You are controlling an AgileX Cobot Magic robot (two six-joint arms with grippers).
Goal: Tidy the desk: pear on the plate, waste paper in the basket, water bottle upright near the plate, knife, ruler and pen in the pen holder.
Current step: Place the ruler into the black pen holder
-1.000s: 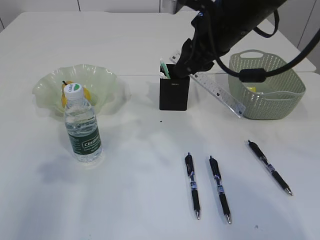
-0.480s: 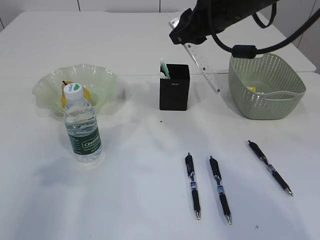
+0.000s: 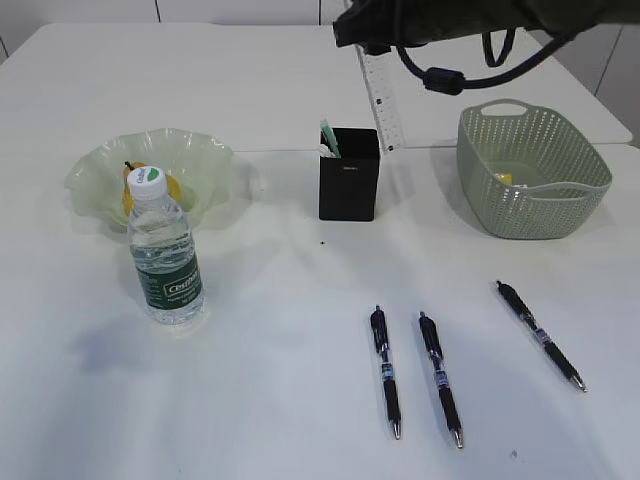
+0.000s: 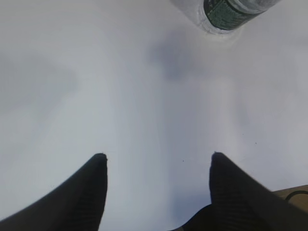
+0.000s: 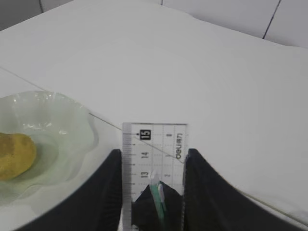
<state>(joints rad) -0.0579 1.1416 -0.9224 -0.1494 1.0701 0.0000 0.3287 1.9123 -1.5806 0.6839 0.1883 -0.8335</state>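
Observation:
My right gripper (image 3: 366, 32) (image 5: 153, 153) is shut on the clear ruler (image 3: 379, 95) (image 5: 159, 137), which hangs almost upright above the black pen holder (image 3: 349, 176) (image 5: 144, 204). A green knife (image 3: 328, 138) (image 5: 156, 196) stands in the holder. The pear (image 3: 138, 192) (image 5: 14, 156) lies on the pale green plate (image 3: 205, 160) (image 5: 65, 125). In front of the plate the water bottle (image 3: 164, 255) (image 4: 231, 10) stands upright. Three pens (image 3: 386, 370) (image 3: 440, 378) (image 3: 538, 333) lie on the table. My left gripper (image 4: 158, 156) is open over bare table.
The green basket (image 3: 532, 190) stands at the right with a small yellowish scrap (image 3: 503, 180) inside. The white table (image 3: 280, 330) has a seam line running behind the holder. The left arm does not show in the exterior view.
The right arm rose and swung left with the ruler, which went from slanting low beside the holder to nearly upright above it. Everything on the table stayed put.

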